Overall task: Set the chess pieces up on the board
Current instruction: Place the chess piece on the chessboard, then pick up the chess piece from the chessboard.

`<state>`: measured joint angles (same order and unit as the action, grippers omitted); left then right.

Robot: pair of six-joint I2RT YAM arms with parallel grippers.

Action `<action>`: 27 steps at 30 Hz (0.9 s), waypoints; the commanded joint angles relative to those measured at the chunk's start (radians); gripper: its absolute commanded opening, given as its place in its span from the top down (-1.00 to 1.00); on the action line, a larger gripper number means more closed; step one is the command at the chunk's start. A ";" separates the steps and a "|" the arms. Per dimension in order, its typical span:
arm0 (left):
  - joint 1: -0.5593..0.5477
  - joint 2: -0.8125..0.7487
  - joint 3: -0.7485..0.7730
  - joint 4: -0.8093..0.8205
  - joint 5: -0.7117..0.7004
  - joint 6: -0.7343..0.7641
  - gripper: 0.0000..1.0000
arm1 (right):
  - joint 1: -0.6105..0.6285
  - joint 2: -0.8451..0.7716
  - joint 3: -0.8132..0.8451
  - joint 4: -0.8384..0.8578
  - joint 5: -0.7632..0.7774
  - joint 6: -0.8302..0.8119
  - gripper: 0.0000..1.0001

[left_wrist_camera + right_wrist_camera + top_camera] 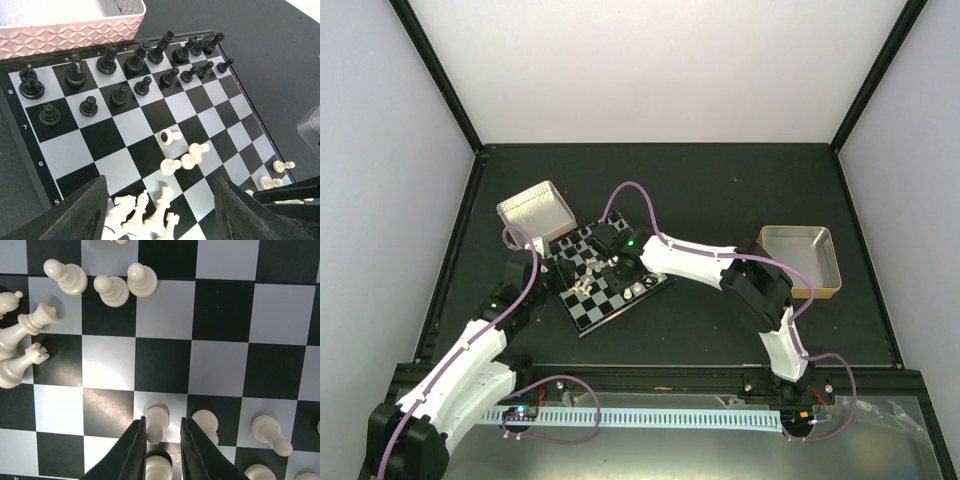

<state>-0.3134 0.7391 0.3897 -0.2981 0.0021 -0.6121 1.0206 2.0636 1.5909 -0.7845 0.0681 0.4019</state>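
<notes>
right fingers point(132, 455) narrowly spread astride white pawn point(159, 467), left fingers point(82, 210) spread wide, black ranks point(135, 61) at 12 o'clock in left wrist view, outside right wrist view

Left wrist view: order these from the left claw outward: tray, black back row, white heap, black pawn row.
1. White heap, between fingers of the left claw.
2. Black pawn row, farther up.
3. Black back row, far edge.
4. Tray, beyond it, top left.
</notes>
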 commanded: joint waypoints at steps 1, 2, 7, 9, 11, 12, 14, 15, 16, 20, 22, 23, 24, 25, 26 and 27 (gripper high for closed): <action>0.006 -0.010 0.002 0.018 0.006 0.012 -0.20 | 0.005 -0.042 0.019 -0.005 0.018 0.008 0.56; 0.005 -0.010 0.003 0.018 0.006 0.012 -0.21 | 0.006 -0.045 0.022 -0.001 0.018 0.009 0.56; 0.006 -0.009 0.005 0.015 0.006 0.011 -0.21 | 0.005 -0.049 0.050 0.026 0.031 0.034 0.52; 0.006 -0.009 0.005 0.014 0.003 0.008 -0.20 | 0.004 -0.037 0.074 0.035 0.056 0.054 0.51; 0.007 -0.008 0.006 0.012 -0.002 0.006 -0.21 | 0.001 -0.020 0.102 0.048 0.078 0.072 0.47; 0.007 -0.007 0.007 0.011 -0.003 0.005 -0.21 | 0.000 -0.011 0.115 0.055 0.086 0.083 0.45; 0.007 -0.007 0.009 0.007 -0.004 0.004 -0.21 | -0.006 0.005 0.131 0.081 0.084 0.101 0.42; 0.007 -0.006 0.010 0.006 -0.004 0.004 -0.21 | -0.007 0.016 0.140 0.089 0.080 0.106 0.40; 0.007 -0.007 0.011 0.004 -0.004 0.004 -0.21 | -0.008 0.026 0.150 0.095 0.079 0.109 0.39; 0.006 -0.006 0.012 0.000 -0.006 0.002 -0.22 | -0.008 0.081 0.217 0.087 0.069 0.099 0.33; 0.007 -0.006 0.012 -0.001 -0.006 0.000 -0.22 | -0.009 0.104 0.241 0.083 0.070 0.099 0.33; 0.007 -0.006 0.012 -0.002 -0.009 -0.001 -0.22 | -0.010 0.116 0.253 0.079 0.073 0.098 0.33; 0.007 -0.006 0.012 -0.002 -0.010 -0.003 -0.22 | -0.011 0.132 0.264 0.077 0.077 0.101 0.34; 0.007 -0.006 0.014 -0.003 -0.011 -0.004 -0.22 | -0.011 0.143 0.271 0.076 0.080 0.103 0.35; 0.007 -0.006 0.014 -0.003 -0.011 -0.005 -0.22 | -0.011 0.152 0.277 0.074 0.081 0.105 0.36; 0.007 -0.006 0.014 -0.005 -0.011 -0.004 -0.22 | -0.012 0.162 0.283 0.070 0.084 0.107 0.37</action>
<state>-0.3134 0.7395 0.3893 -0.2989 0.0013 -0.6132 1.0142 2.1815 1.8351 -0.7097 0.1234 0.4946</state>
